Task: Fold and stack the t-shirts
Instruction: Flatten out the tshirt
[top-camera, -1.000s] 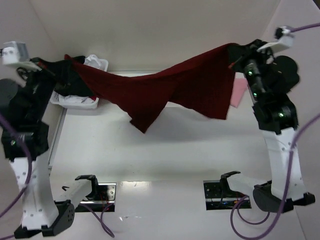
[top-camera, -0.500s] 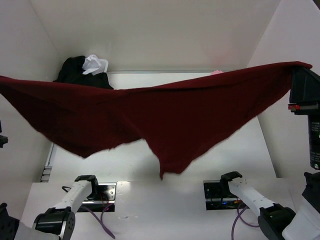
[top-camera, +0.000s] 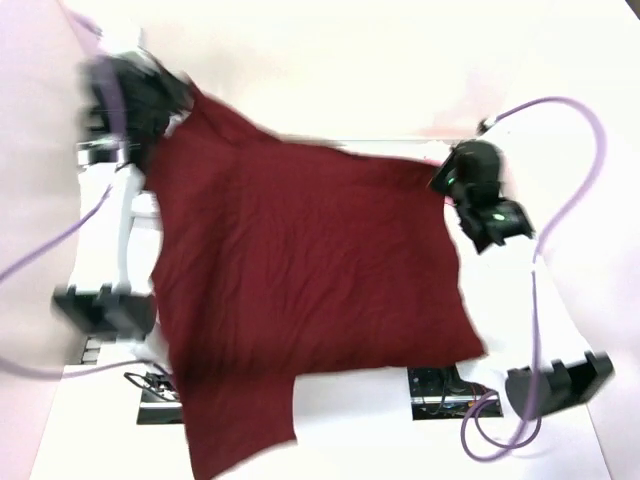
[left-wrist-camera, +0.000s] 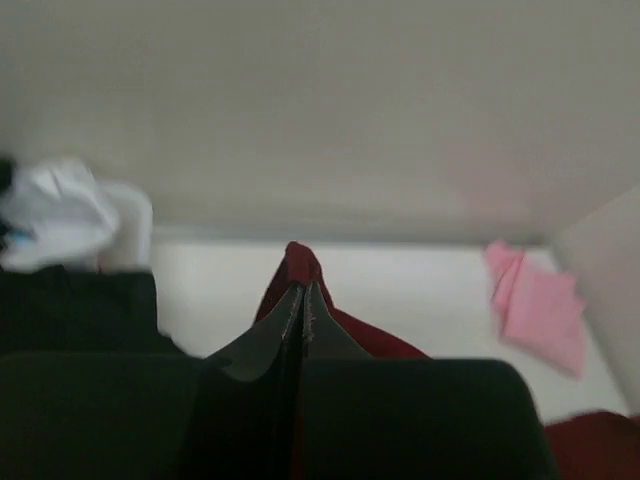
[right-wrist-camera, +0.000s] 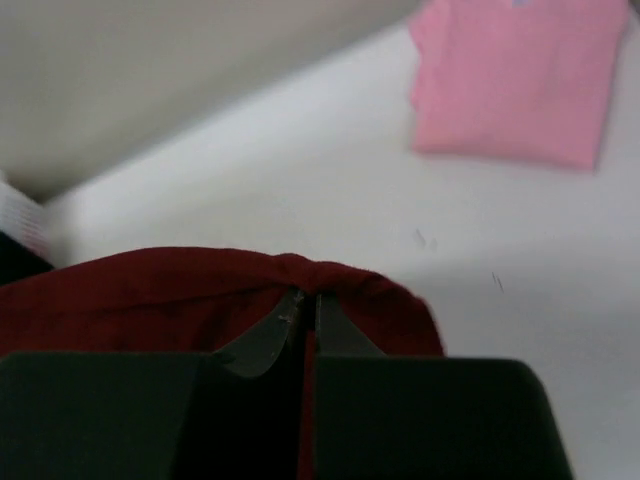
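- Top external view: the maroon t-shirt (top-camera: 300, 280) is spread wide as one broad sheet between the two arms, covering most of the bench (top-camera: 350, 410) from this angle.
- Its upper left corner runs up into the left pincer (top-camera: 170, 120), which is badly blurred here, so the view does not show how its jaws stand.
- The upper right corner meets the right pincer (top-camera: 442, 178) at the far right of the cloth; the jaws are too small and dark to read.
- From those two corners the cloth falls toward the near edge, and a narrower flap reaches the bottom left of the view. Whether the lower part touches the bench cannot be told.
- Left wrist view: the left pincer has its fingers pressed together, clamped on a fold of the maroon t-shirt that pokes up just beyond the tips; more maroon shows at the lower right corner.
- Well apart from the pincer, a pink t-shirt (left-wrist-camera: 535, 305) lies on the bench at the far right by the wall. At the left sits black cloth (left-wrist-camera: 80, 310) with white cloth (left-wrist-camera: 55, 210) above it.
- Right wrist view: the right pincer is likewise closed on the maroon t-shirt, whose edge humps over the fingertips and trails off to the left.
- The pink t-shirt lies folded flat on the bench beyond the pincer, to the upper right, clear of the maroon cloth.
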